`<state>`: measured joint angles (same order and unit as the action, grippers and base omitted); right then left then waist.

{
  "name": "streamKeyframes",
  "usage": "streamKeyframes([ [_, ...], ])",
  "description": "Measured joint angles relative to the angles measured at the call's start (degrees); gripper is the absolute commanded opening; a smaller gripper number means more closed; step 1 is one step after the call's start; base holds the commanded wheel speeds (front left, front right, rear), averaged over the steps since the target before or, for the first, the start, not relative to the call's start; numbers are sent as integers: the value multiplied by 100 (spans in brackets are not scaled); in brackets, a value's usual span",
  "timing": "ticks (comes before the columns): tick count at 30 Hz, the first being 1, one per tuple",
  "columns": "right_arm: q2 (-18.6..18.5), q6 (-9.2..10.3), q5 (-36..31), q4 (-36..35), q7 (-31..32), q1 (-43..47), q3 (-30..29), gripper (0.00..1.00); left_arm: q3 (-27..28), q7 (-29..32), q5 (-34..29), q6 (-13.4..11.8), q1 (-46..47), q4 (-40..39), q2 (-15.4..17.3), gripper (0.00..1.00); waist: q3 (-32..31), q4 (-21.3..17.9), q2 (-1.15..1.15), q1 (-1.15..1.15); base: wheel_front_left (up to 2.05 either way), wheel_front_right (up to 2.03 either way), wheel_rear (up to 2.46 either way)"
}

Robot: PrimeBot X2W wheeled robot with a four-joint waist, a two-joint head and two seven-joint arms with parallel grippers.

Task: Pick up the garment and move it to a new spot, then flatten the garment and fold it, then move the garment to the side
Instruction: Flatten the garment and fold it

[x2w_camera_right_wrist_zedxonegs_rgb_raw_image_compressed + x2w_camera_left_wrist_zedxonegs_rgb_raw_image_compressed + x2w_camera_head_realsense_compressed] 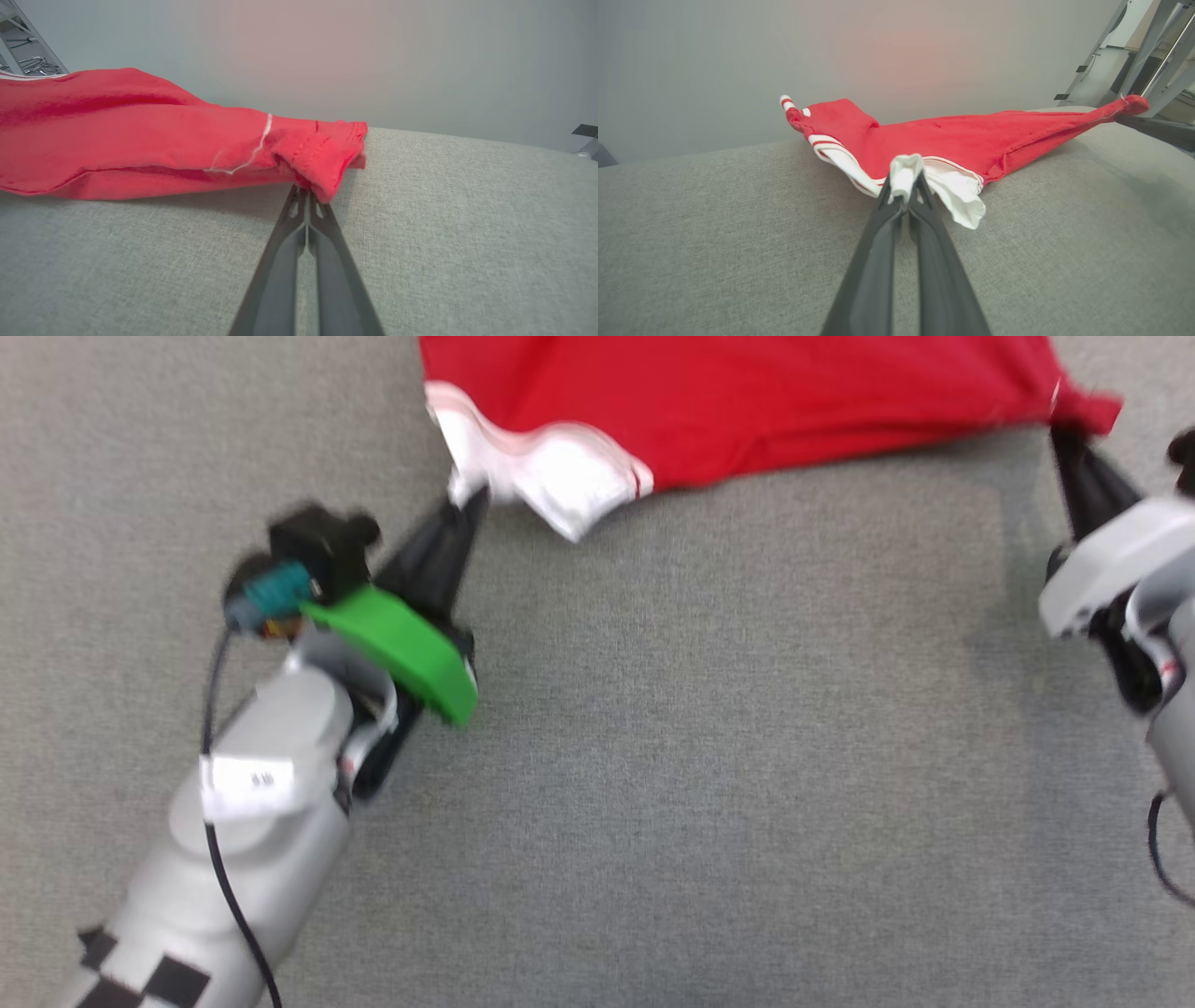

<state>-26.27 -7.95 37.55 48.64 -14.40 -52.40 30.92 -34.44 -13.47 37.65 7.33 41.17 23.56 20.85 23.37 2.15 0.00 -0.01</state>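
**1. Task status.** The garment (747,401) is gripped at 2 points and drawn out in a long band across the far part of the counter (700,756). On this evidence the pick-up is done. The step in hand is either the move to the new spot or the start of flattening; which of the 2 cannot be told. The garment is not flat: it is bunched along its length, with layers lying over each other. Flattening, folding and the move to the side remain.

**2. Left fingers.** The left fingers (439,555) are closed together on the white sleeve (569,476). In the left wrist view a tuft of white cloth stands up between their tips. The rest of the sleeve hangs just beside them.

**3. Right fingers.** The right fingers (1088,485) are closed on a red corner at the opposite end. In the right wrist view the stitched hem (322,158) folds over their tips, and a loose white thread trails along the cloth.

**4. Position.** The 2 sets of fingers stand well apart, with the garment stretched between them and extending beyond them toward the top of the head view. Its middle rests on the counter. The red end appears lifted just clear, with a shadow beneath it.
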Motion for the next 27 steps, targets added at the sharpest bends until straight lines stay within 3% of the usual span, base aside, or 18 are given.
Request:
streamKeyframes([
  [13, -227, 0, 887, -308, 338, 1410, 113, 0, -723, 248, 311, 0, -1335, -187, 591, 0, -1003, 42, 0, 0, 0, 0, 0],
  [27, -570, 0, 1330, -979, 1213, 2803, -133, 0, -1156, 421, 520, -40, -2603, -890, 872, 0, -1819, 40, 0, 0, 0, 0, 0],
])
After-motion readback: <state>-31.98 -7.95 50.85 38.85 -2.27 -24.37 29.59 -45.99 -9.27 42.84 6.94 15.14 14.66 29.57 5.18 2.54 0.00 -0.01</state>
